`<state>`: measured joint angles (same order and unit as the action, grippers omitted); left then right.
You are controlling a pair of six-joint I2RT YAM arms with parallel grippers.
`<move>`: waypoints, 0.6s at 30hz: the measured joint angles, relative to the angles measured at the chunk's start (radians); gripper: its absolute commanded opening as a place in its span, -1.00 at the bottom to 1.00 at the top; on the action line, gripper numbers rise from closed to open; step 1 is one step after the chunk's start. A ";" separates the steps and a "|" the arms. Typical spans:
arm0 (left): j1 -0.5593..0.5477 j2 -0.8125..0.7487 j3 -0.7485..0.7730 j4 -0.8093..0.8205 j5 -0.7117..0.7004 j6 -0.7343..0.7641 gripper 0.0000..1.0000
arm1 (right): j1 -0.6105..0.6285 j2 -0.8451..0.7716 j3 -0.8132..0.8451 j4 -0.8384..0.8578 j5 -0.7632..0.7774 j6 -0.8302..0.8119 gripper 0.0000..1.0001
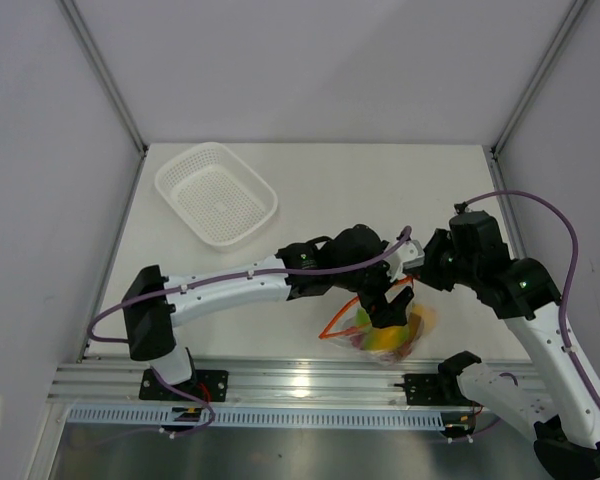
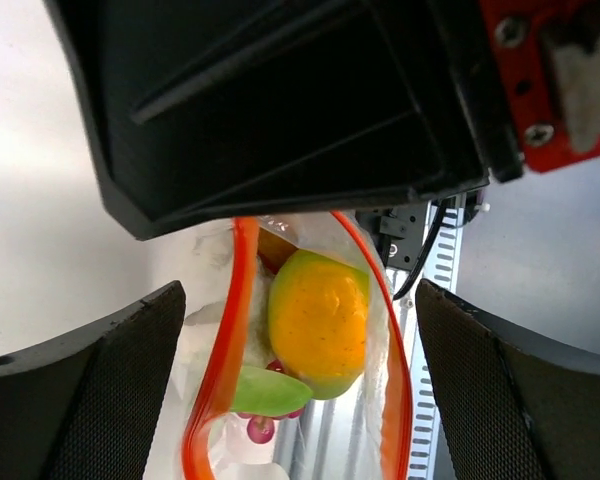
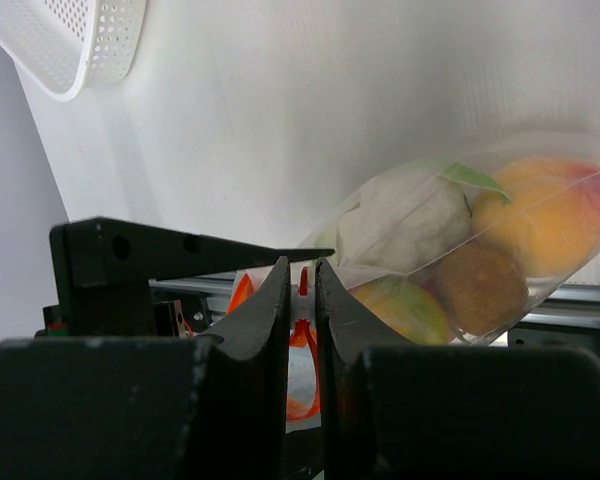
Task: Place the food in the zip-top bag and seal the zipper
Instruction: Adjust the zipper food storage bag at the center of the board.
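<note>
The clear zip-top bag (image 1: pixel 382 332) lies at the table's near edge with its mouth gaping. Inside it are the yellow-green mango (image 2: pixel 320 320), a green leaf (image 2: pixel 265 390) and red grapes (image 2: pixel 260 428). The right wrist view shows the white-and-green piece (image 3: pixel 400 215), the peach-coloured piece (image 3: pixel 555 215) and the brown piece (image 3: pixel 480 285) through the plastic. My left gripper (image 2: pixel 300 292) is open, its fingers either side of the mouth, outside both strips of the red-orange zipper (image 2: pixel 220 350). My right gripper (image 3: pixel 301 275) is shut on the zipper's end (image 3: pixel 302 335).
A white mesh basket (image 1: pixel 217 193) stands at the back left and also shows in the right wrist view (image 3: pixel 70 40). The aluminium rail (image 1: pixel 280 385) runs along the near edge just below the bag. Both grippers (image 1: pixel 388 306) (image 1: pixel 412 268) crowd close together over the bag.
</note>
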<state>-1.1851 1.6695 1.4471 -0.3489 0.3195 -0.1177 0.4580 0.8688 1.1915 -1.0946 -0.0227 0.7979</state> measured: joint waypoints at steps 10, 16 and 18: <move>-0.002 0.032 0.005 -0.016 0.001 -0.056 -0.63 | -0.002 0.000 0.000 -0.012 0.011 0.014 -0.76; 0.000 0.023 -0.033 -0.005 0.030 -0.061 -0.99 | -0.003 -0.001 -0.013 -0.005 0.028 -0.026 0.11; 0.014 0.008 -0.058 -0.001 0.061 -0.062 -0.99 | -0.008 -0.002 -0.020 -0.014 0.049 -0.055 0.32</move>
<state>-1.1709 1.6775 1.3888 -0.3496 0.3805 -0.1795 0.4500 0.8673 1.1717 -1.1084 0.0261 0.7429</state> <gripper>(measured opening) 0.009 0.564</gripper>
